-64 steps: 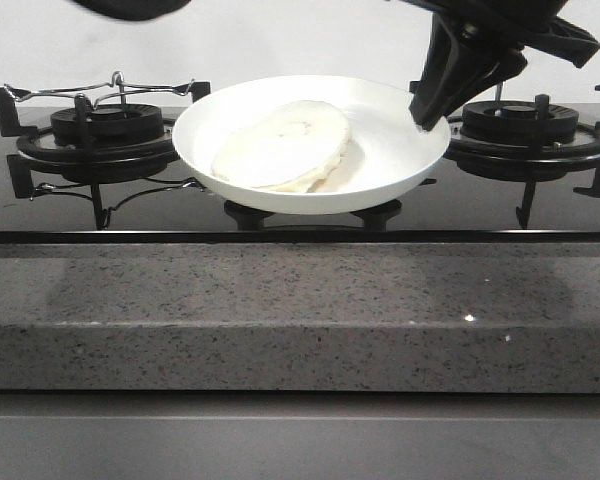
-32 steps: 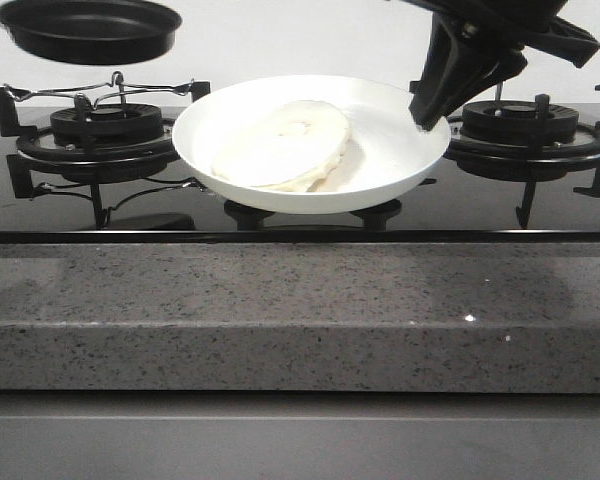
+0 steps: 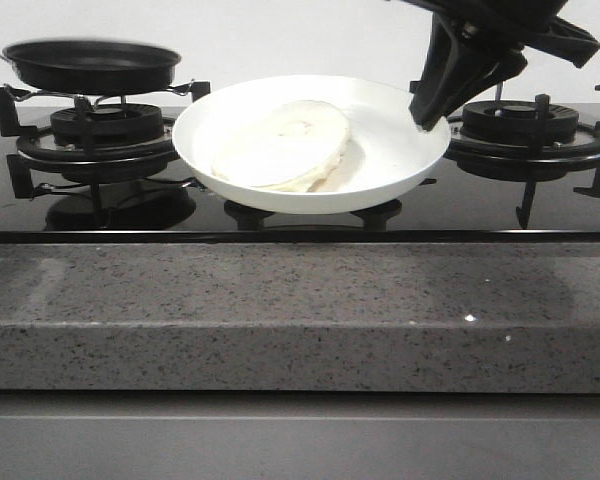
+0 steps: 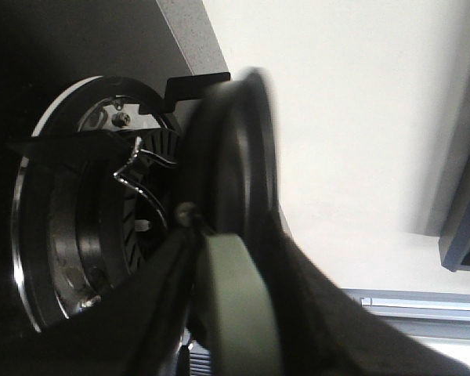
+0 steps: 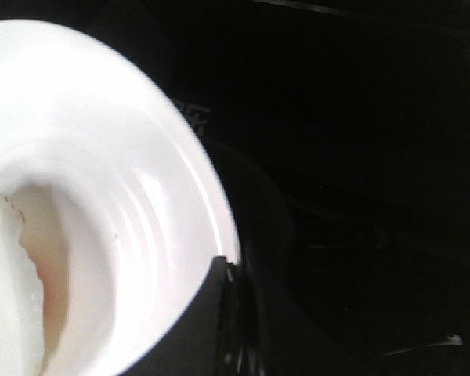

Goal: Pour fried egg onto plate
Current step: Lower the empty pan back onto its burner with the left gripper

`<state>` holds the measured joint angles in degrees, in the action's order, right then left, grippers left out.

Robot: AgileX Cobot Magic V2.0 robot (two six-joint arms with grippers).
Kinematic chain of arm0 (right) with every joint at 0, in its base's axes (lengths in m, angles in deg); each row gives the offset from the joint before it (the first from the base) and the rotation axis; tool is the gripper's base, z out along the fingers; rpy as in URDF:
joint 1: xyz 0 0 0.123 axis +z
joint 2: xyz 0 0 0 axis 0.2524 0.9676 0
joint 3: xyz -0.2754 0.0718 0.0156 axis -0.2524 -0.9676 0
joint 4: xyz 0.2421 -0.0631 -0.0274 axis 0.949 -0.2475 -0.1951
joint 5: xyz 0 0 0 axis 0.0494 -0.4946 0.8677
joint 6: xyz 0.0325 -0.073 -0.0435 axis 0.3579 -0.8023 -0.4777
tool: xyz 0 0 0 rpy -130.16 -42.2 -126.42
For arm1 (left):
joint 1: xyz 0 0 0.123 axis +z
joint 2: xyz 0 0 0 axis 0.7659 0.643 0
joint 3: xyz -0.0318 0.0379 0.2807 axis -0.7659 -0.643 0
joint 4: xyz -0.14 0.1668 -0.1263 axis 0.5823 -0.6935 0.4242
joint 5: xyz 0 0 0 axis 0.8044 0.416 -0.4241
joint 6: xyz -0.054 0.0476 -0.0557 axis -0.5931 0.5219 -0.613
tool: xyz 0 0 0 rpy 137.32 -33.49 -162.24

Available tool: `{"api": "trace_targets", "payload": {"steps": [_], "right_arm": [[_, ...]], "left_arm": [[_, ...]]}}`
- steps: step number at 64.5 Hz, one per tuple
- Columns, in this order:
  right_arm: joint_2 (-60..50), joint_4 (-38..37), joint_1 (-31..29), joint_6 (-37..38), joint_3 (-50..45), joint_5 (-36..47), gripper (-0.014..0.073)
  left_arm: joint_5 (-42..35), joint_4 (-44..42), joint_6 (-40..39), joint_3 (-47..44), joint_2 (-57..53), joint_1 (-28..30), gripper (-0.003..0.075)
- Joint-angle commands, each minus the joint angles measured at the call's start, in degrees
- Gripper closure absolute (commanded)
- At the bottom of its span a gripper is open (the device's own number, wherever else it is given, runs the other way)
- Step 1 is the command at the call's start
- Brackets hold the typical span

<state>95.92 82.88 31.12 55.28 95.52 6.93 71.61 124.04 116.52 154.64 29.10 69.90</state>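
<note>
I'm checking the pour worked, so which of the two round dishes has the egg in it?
The white plate in the middle holds the fried egg. The black frying pan, over the left burner, shows no egg.

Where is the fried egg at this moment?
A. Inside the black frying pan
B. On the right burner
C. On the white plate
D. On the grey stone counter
C: in the front view the fried egg lies on the white plate, which the right tool grips at its rim, while the black frying pan, over the left burner, shows no egg.
</note>
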Motion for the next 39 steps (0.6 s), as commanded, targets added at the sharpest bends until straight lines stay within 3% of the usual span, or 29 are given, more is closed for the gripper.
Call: {"api": "trace_targets", "payload": {"steps": [1, 10, 15, 39], "right_arm": [[-2.1, 0.9, -0.1, -0.4, 1.5, 2.7, 0.066], [-2.1, 0.9, -0.1, -0.4, 1.5, 2.7, 0.066], [-2.1, 0.9, -0.1, -0.4, 1.5, 2.7, 0.066], [-2.1, 0.9, -0.1, -0.4, 1.5, 2.7, 0.066]], "left_arm": [[3.4, 3.7, -0.5, 2.0, -2.8, 0.2, 0.0366], [3.4, 3.3, -0.5, 2.0, -2.8, 0.2, 0.0223], [3.5, 3.0, -0.5, 2.0, -2.8, 0.4, 0.0191], [6.3, -0.5, -0.3, 2.0, -2.8, 7.7, 0.0186]]}}
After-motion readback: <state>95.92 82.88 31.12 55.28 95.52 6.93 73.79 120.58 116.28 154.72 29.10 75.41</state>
